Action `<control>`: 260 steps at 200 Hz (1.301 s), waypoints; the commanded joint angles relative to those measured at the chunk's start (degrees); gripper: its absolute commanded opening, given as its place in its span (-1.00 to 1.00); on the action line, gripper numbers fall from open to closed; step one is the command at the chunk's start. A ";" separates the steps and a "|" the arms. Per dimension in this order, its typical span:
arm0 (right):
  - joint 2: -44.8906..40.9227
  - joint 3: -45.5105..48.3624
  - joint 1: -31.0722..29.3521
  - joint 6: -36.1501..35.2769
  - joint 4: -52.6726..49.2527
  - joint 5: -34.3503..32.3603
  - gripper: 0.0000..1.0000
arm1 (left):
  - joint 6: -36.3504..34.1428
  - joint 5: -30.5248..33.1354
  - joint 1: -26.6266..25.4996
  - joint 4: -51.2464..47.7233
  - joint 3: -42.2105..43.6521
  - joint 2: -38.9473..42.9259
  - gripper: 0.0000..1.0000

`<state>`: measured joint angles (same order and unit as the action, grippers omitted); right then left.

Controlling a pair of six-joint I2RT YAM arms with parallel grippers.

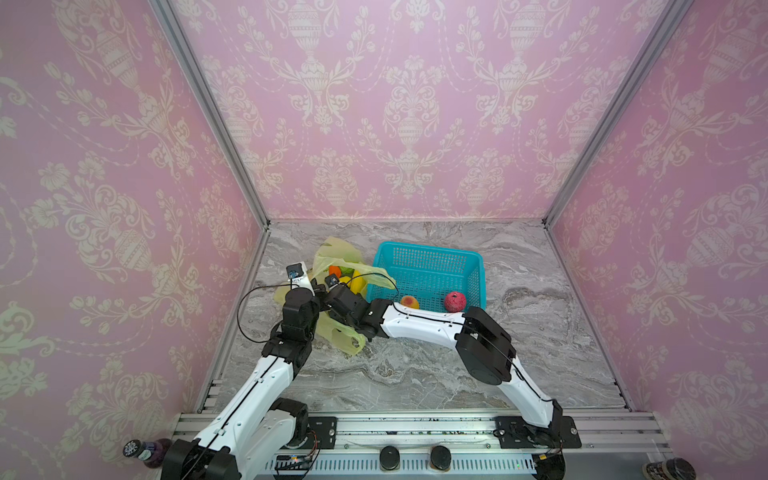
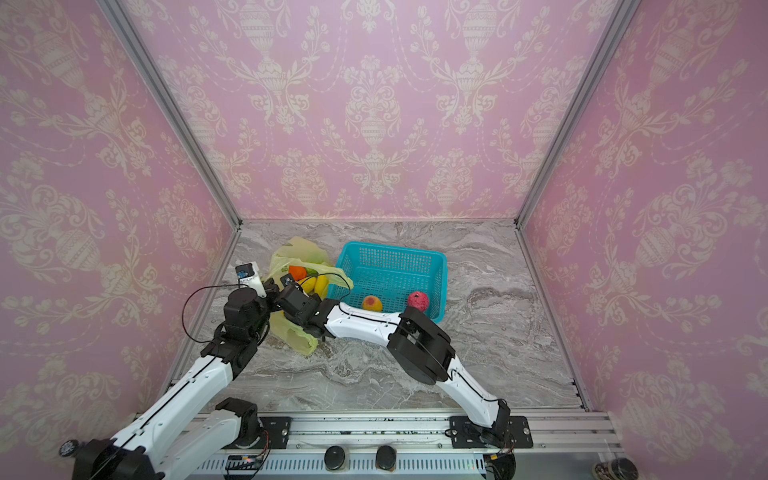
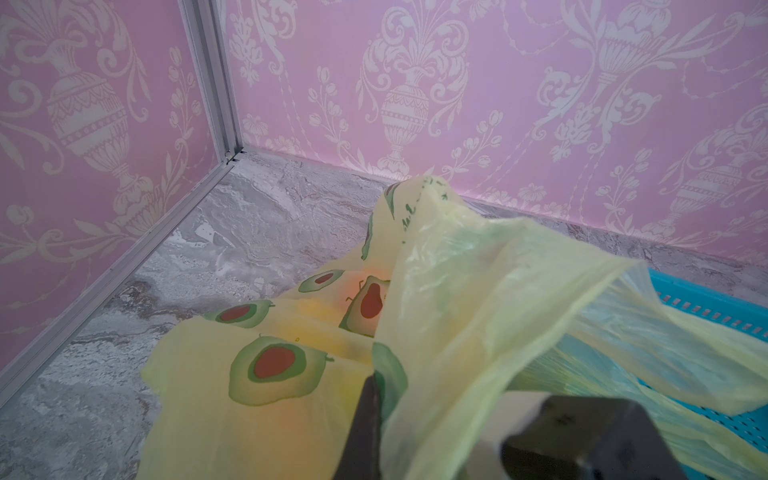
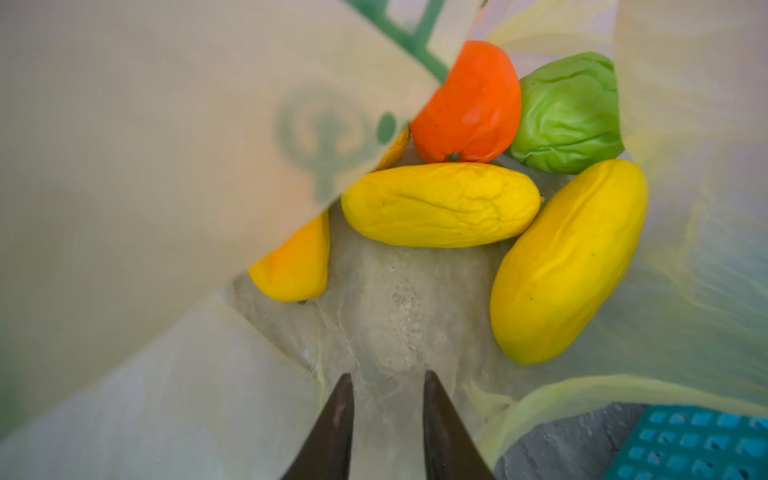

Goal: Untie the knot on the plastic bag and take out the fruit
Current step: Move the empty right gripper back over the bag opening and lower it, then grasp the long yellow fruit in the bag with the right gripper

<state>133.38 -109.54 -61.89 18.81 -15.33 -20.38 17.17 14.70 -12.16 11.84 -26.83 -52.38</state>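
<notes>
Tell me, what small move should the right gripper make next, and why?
Probably ease the right gripper forward onto the yellow fruit straight ahead: its jaws stand apart, empty, inside the plastic bag, whose mouth the left gripper holds up.

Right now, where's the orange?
In both top views the orange lies inside the open bag, left of the basket; the right wrist view shows it beside the green fruit.

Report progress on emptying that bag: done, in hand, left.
Done: the plastic bag is open, and two fruits, a yellow-red one and a pink-red one, lie in the teal basket. In hand: the left gripper pinches the bag film; the right gripper, jaws apart and empty, points into the bag. Left: an orange, a green piece and several yellow ones inside.
</notes>
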 commanded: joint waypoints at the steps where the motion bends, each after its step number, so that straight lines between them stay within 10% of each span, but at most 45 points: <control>1: 4.25 -6.46 1.16 2.21 -4.42 -4.03 -0.28 | -1.45 -1.06 0.31 -0.16 -0.15 0.18 -1.00; 74: 12.61 -15.97 4.25 5.54 -14.46 -14.23 0.29 | -1.20 -0.48 0.31 -0.46 -0.15 0.35 -1.00; 191: 16.89 -16.13 7.89 7.87 -9.89 -6.23 0.69 | -0.91 -0.01 0.30 -0.38 -0.07 0.28 -1.00; 260: 10.42 -7.55 8.07 7.61 -2.07 -1.79 -0.04 | -0.82 1.01 0.38 -1.41 -1.32 -1.94 -1.00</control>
<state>147.85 -123.04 -53.32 27.11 -19.51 -25.04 16.99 15.14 -11.53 10.70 -26.83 -52.82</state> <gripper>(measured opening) 0.508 0.047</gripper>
